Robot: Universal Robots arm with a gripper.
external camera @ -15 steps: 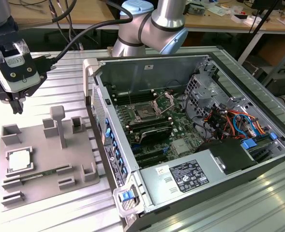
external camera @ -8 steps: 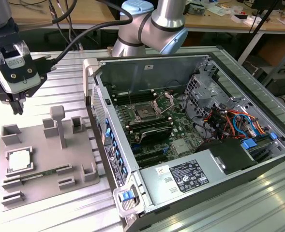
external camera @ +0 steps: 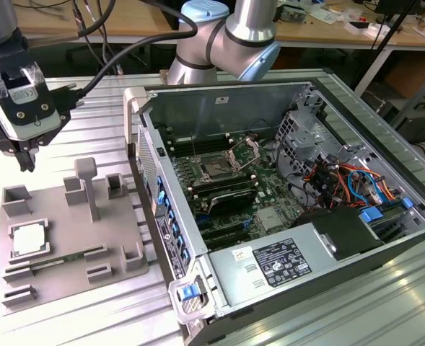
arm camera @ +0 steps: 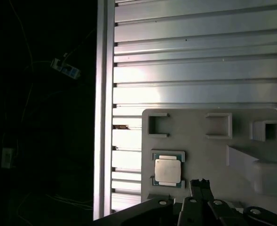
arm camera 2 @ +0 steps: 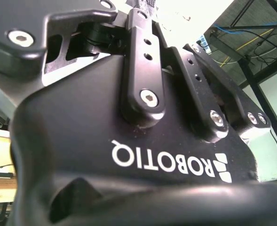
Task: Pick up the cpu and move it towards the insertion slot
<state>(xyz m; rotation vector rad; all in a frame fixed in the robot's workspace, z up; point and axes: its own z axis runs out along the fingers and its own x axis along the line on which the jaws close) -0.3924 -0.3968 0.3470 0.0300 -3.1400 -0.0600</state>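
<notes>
Grey tray [arm camera: 199,153], partly cropped, under cpu [arm camera: 168,170]

**Our arm and gripper, part by part**

At the top middle of the exterior view our arm [external camera: 250,29] is a silver-grey tube with rounded pale blue caps [external camera: 259,66] on its joints. Black cables [external camera: 118,63] loop from it to the upper left. There our black gripper [external camera: 26,160] carries a white and grey box [external camera: 24,101] with a printed label. In the second wrist view we see a matt black housing [arm camera 2: 129,188] with white lettering [arm camera 2: 171,162]. Flat black link bars [arm camera 2: 143,70] are pinned to it by silver hex-socket screws [arm camera 2: 149,98].
</notes>
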